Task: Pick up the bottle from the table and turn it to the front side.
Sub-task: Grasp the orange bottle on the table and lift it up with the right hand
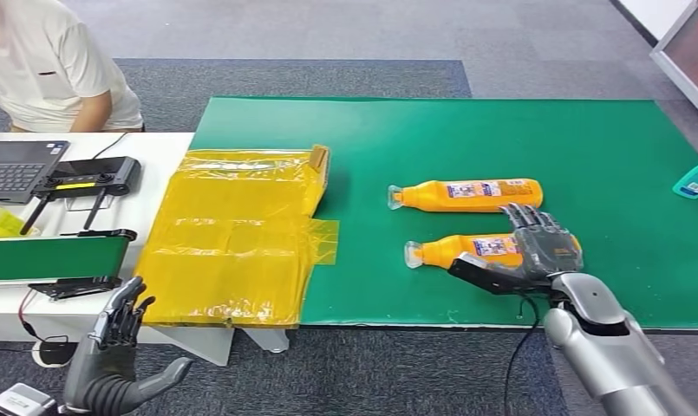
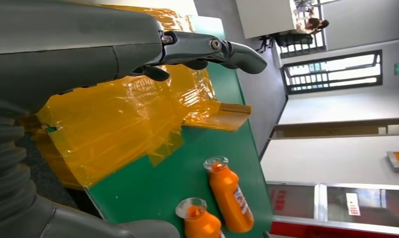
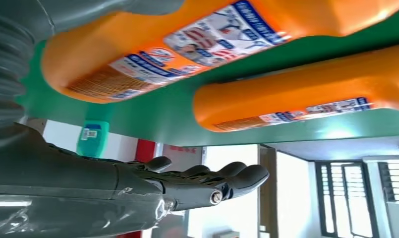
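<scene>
Two orange bottles lie on their sides on the green mat [image 1: 588, 139], caps pointing left. The far bottle [image 1: 466, 195] shows its label and lies free. The near bottle [image 1: 453, 250] is partly covered at its base by my right hand [image 1: 536, 251], whose fingers are stretched out flat and spread over it, thumb reaching left along its front. In the right wrist view the near bottle [image 3: 187, 44] lies close by the palm and the fingers [image 3: 207, 181] are straight, not curled around it. My left hand [image 1: 120, 347] hangs open below the table's front edge, far from both bottles.
A crumpled yellow plastic sheet [image 1: 232, 234] covers the mat's left part. Left of it are a small green conveyor [image 1: 50, 256], a black device [image 1: 89, 178] and a laptop [image 1: 16, 165], with a person [image 1: 50, 69] seated behind. A teal bottle [image 1: 696, 179] lies at the right edge.
</scene>
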You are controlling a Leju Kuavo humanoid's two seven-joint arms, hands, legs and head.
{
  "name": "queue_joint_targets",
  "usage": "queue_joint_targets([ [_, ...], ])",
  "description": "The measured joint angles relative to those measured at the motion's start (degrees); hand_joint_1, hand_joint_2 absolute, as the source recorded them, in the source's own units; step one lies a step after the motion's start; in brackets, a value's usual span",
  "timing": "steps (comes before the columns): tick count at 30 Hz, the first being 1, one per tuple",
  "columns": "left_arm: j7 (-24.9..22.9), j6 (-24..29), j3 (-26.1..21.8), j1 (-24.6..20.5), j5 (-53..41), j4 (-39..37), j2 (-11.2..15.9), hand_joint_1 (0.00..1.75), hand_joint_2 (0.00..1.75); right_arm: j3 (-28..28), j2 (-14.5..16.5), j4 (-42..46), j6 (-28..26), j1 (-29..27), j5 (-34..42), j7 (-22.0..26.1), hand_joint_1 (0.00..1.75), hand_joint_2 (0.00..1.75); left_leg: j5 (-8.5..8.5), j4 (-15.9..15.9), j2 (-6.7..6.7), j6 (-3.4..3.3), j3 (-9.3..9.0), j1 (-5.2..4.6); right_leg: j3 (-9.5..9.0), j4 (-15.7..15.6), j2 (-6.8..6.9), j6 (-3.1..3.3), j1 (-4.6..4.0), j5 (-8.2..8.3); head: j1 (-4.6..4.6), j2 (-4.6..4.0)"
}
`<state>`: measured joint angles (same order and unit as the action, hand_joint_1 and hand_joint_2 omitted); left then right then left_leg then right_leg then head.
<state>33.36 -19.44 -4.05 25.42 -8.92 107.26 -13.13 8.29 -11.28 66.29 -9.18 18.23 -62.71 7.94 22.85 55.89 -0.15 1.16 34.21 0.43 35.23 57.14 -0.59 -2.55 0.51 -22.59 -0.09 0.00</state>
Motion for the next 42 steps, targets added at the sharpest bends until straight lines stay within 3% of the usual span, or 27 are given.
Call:
queue_joint_targets([
  [10, -0.23, 0.52, 1.28, -0.36, 0.48, -1.53, 0.48, 0.00, 1.75, 5.75, -0.72, -9.90, 3.59, 8.62, -0.91, -1.98, 0.00, 1.75, -0.06, 0.00, -0.01, 0.00, 0.01, 0.00, -0.01, 0.00, 0.00, -0.01, 0.00, 0.07, 0.00, 0.00],
  [16, 1.19, 1.02, 2.27, 0.44, 0.53, -0.42, 1.25, 0.00, 1.75, 8.81, -2.19, -15.60, 8.55, 13.44, -0.76, -4.49, 0.00, 1.75, -0.08, 0.00, -0.03, 0.00, 0.02, -0.01, 0.00, 0.00, 0.01, -0.01, 0.01, 0.07, 0.00, 0.00],
  [28, 1.26, -0.21, 2.76, 0.77, 2.14, -0.13, 2.42, 0.00, 1.75, 12.75, -4.40, -24.06, 14.81, 20.26, -0.30, -6.26, 0.00, 1.75, -0.09, 0.00, -0.04, 0.00, 0.02, -0.01, 0.00, 0.00, 0.00, -0.01, 0.01, 0.07, -0.01, 0.00],
  [33, 1.26, -0.60, 3.36, 0.30, 2.41, -0.15, 2.80, 0.00, 1.75, 15.28, -4.31, -28.32, 14.33, 22.32, -2.46, -7.66, 0.00, 1.75, -0.10, 0.00, -0.04, -0.01, 0.02, -0.01, -0.02, 0.00, 0.01, -0.01, 0.01, 0.07, -0.01, 0.00],
  [42, 1.23, -0.48, 3.75, -0.08, 3.33, -0.26, 3.54, 0.00, 1.75, 17.67, -3.21, -32.44, 12.21, 22.76, -2.60, -5.86, 0.00, 1.75, -0.09, 0.00, -0.04, -0.01, 0.02, -0.01, -0.01, 0.00, 0.01, -0.02, 0.00, 0.07, 0.00, 0.00],
])
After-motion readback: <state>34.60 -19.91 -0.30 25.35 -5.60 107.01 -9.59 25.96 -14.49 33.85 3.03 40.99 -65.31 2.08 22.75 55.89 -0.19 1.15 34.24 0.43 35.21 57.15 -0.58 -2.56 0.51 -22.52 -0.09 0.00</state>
